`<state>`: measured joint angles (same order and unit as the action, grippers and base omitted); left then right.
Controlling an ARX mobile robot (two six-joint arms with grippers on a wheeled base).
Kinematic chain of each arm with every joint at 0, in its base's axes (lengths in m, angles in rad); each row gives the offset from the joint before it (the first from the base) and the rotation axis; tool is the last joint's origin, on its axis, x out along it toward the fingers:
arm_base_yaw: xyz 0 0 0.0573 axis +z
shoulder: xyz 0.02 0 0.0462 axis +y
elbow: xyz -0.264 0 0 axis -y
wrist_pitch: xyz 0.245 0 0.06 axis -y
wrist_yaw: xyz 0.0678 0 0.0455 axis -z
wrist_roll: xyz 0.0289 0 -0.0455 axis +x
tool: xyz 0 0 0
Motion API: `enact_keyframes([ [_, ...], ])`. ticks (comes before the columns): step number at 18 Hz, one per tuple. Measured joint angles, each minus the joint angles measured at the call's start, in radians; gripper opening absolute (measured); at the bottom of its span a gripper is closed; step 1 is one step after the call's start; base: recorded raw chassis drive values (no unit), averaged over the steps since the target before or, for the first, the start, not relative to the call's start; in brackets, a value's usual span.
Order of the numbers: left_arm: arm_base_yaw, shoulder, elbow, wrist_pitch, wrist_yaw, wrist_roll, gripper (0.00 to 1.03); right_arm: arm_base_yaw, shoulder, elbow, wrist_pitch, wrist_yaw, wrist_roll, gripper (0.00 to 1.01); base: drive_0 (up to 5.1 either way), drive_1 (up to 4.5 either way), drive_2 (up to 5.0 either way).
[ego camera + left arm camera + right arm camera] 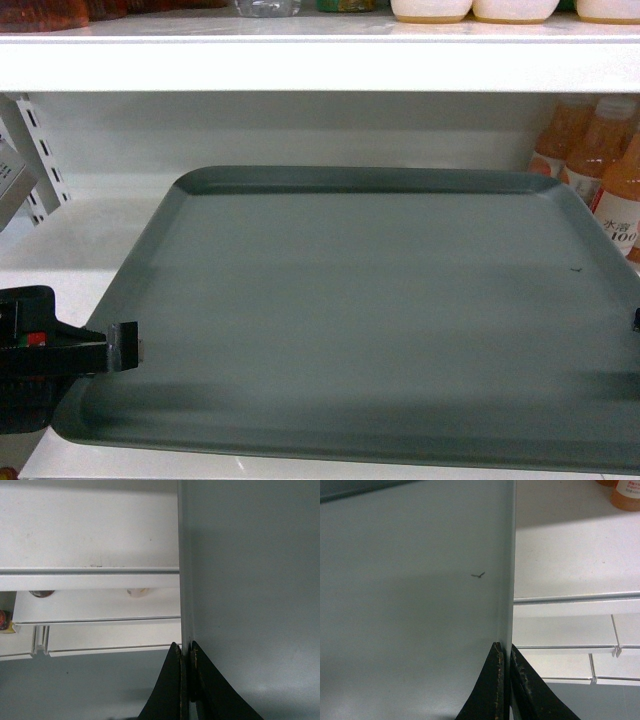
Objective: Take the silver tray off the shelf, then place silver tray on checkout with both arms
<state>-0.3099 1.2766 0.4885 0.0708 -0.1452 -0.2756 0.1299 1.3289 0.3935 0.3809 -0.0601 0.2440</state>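
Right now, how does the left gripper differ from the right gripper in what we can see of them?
In the head view, the left gripper shows clearly, with a red mark on its body; the right gripper is only a sliver at the frame edge. The left clamps the silver tray's left rim, the right its right rim, near a dark speck. Both are shut on the rim.

orange drink bottles (603,165) right | white bowls (473,9) top shelf
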Motion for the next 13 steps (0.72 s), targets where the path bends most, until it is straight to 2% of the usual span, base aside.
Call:
enact_keyframes([
  [13,0.0,0.0,-0.001,0.0,-0.001,0.0,0.02,0.0,0.0,0.0,-0.002,0.0,0.003,0.03,-0.1,-4.27,4.2],
])
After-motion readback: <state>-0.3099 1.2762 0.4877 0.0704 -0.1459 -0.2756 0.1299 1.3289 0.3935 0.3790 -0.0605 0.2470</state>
